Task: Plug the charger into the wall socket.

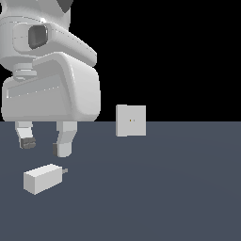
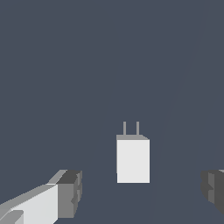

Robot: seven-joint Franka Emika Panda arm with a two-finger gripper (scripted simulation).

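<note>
No text, label or number is readable — anywhere — on anything.

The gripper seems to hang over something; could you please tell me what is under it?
The charger lies on the dark floor under the open gripper, untouched, its prongs showing in the wrist view. The charger's underside is hidden.

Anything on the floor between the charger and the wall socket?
No. In the exterior view, only bare floor lies between the charger and the wall socket.
</note>
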